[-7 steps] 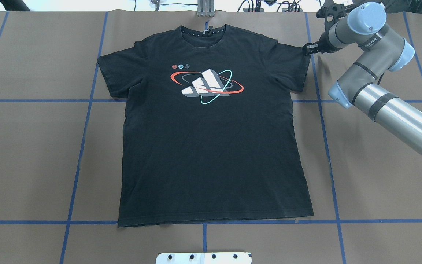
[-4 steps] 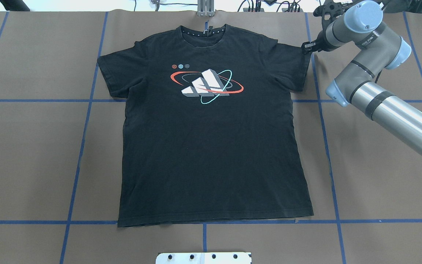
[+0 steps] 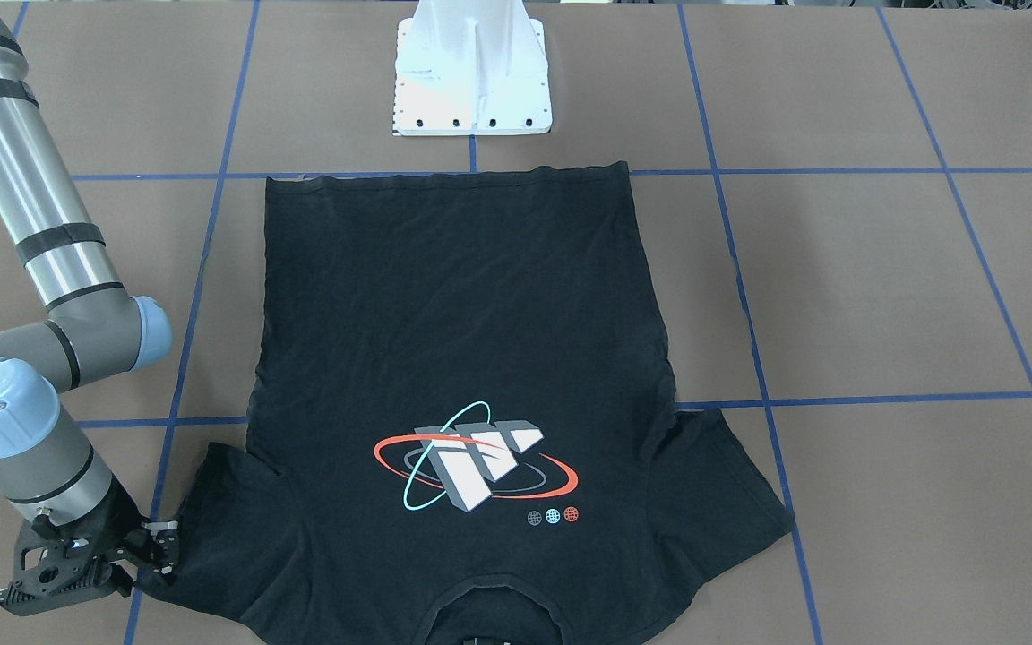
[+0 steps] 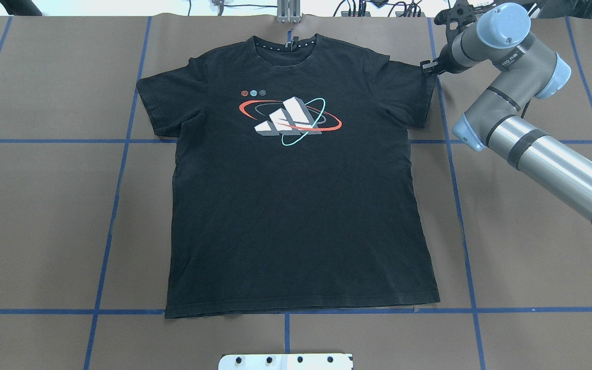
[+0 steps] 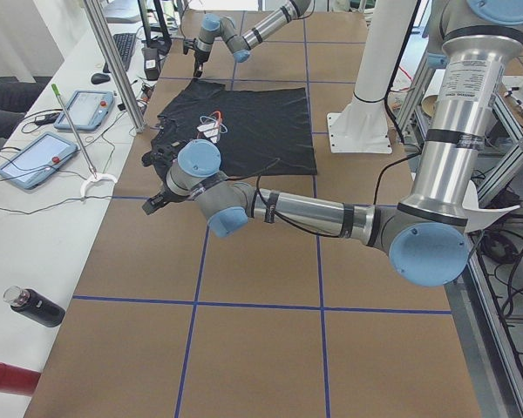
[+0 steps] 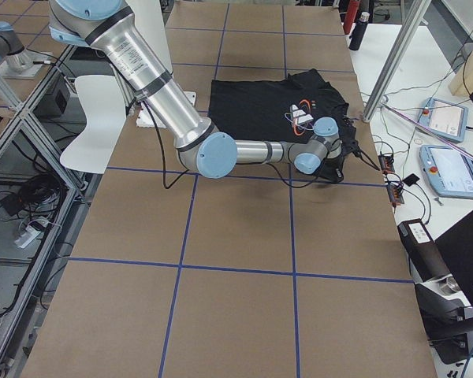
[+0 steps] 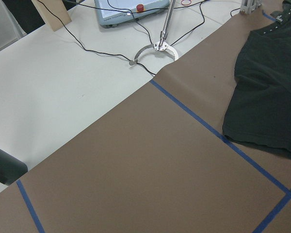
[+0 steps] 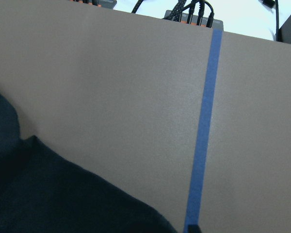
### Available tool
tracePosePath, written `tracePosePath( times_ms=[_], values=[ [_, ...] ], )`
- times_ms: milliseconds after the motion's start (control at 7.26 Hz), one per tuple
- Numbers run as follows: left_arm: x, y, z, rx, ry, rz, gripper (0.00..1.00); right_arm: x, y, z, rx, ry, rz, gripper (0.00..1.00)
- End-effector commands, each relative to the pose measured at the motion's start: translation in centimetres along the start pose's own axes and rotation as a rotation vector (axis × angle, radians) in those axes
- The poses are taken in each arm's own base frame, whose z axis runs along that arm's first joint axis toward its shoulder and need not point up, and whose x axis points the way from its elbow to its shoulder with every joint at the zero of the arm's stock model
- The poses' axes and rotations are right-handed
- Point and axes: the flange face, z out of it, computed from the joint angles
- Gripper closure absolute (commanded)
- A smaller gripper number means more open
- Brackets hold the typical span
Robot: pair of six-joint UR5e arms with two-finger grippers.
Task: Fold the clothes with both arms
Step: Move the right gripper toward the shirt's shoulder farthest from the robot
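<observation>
- Nearest the robot, the white pedestal base [image 3: 471,81] stands at 6 o'clock on the tabletop [image 4: 44,216]. The hem of the T-shirt [image 4: 296,216] lies just beyond it, along a blue tape line [image 4: 532,310].
- The T-shirt lies flat at the centre of the tabletop, print up, with the collar at 12 o'clock and both sleeves spread. No fold is made.
- The left claw [image 5: 157,203] shows only in the left side view, over bare tabletop off the shirt's 9 o'clock side and apart from the cloth. Its opening cannot be told.
- The right claw [image 4: 426,68] sits low at the shirt's 2 o'clock corner, against the sleeve's shoulder edge. The sleeve lies flat. Whether the jaws are parted or closed on the cloth cannot be told.
- Judgement: the step in hand is the approach to the first grasp. The next move calls for the right claw to secure its sleeve corner and the left arm to reach the 10 o'clock sleeve.
- The overhead view omits the left arm entirely. The left wrist view shows a sleeve at 3 o'clock, and the right wrist view shows cloth at 7 o'clock.
</observation>
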Motion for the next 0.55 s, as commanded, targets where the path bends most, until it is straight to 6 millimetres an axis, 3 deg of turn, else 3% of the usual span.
tracePosePath(
  times_ms=[0,275,413],
  values=[
    [0.0,0.0,0.0,-0.001,0.000,-0.002,0.00,0.2,0.3,0.1,0.000,0.005,-0.001,1.00],
    [0.0,0.0,0.0,-0.001,0.000,-0.003,0.00,0.8,1.0,-1.5,0.026,0.002,0.002,1.00],
    [0.0,0.0,0.0,-0.002,0.000,-0.004,0.00,-0.9,-0.2,-4.1,0.031,0.000,0.009,1.00]
  ],
)
